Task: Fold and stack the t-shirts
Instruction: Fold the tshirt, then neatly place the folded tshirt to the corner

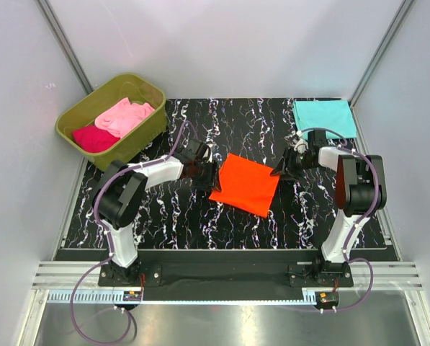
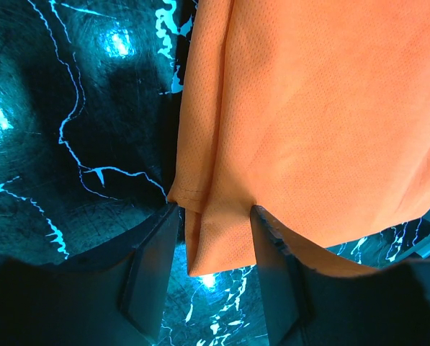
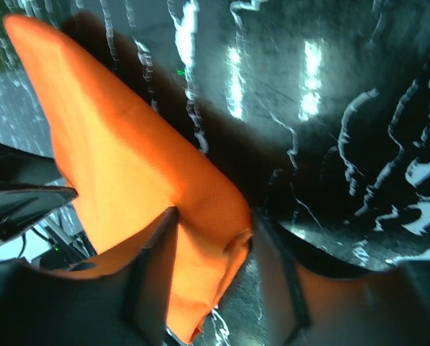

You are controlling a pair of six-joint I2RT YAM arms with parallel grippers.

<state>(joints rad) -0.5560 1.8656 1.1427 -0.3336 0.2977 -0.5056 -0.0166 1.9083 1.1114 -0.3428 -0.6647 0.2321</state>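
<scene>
The bright orange t-shirt [image 1: 245, 184] lies folded into a tilted square on the middle of the black marbled table. My left gripper [image 1: 212, 173] is at its left corner, with open jaws either side of the cloth edge [image 2: 213, 216]. My right gripper [image 1: 280, 171] is at its right corner, with open jaws round a bunched corner [image 3: 213, 216]. The teal t-shirt [image 1: 324, 115] lies folded flat at the back right. The light pink t-shirt [image 1: 124, 115] and the magenta t-shirt [image 1: 93, 138] lie crumpled in the tub.
The olive-green plastic tub [image 1: 148, 133] stands at the back left corner of the table. White walls close in the table on three sides. The arm bases are bolted along the near edge.
</scene>
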